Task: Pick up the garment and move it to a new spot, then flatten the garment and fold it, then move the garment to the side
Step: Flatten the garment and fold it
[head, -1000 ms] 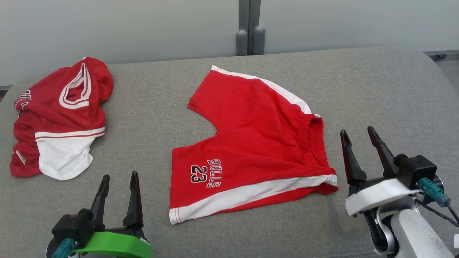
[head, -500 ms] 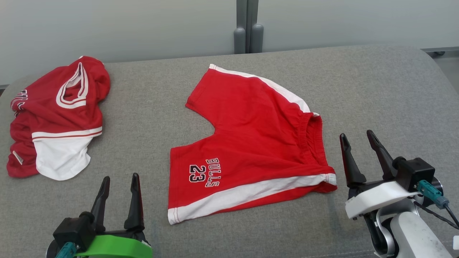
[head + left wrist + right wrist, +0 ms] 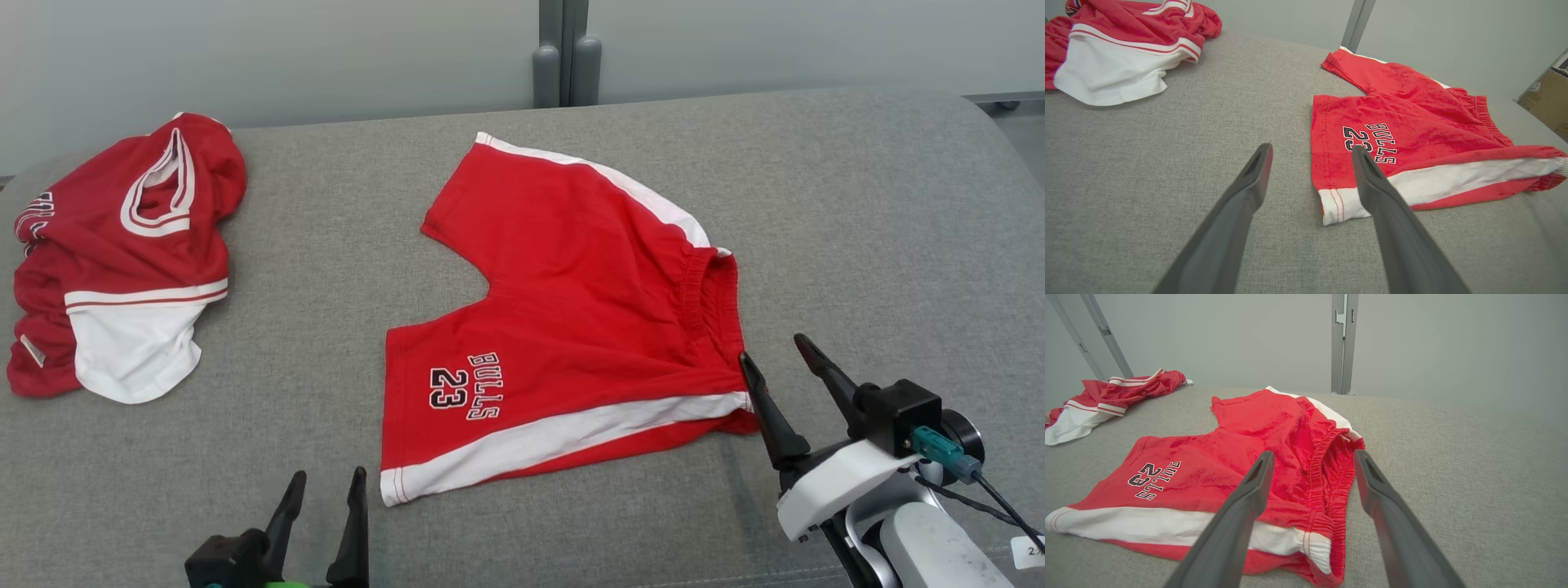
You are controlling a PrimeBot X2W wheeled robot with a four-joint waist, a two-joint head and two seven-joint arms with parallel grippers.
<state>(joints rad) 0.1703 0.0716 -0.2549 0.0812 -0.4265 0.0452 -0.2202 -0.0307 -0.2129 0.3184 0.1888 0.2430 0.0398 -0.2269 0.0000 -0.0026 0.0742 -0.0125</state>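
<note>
The garment, a pair of red shorts (image 3: 571, 310) with white side stripes and "BULLS 23" print, lies spread flat in the middle of the grey padded surface (image 3: 326, 245). My right gripper (image 3: 771, 348) is open at the near waistband corner, its left fingertip just beside the cloth. Along its fingers I see the elastic waistband of the shorts (image 3: 1241, 457) between the open right gripper (image 3: 1313, 454). My left gripper (image 3: 328, 476) is open just left of the near hem corner; the left gripper (image 3: 1311, 148) has the shorts (image 3: 1412, 122) hem ahead of it. Nothing is held.
A crumpled red and white jersey (image 3: 122, 245) lies at the far left of the surface, also seen as the jersey (image 3: 1126, 41) and the jersey (image 3: 1114, 392). A grey post (image 3: 563, 57) stands behind against the pale wall. A cardboard box (image 3: 1547, 98) sits off the right side.
My right gripper has moved left and down to the shorts' waistband corner. My left gripper has shifted right toward the hem corner. The head view has tilted slightly.
</note>
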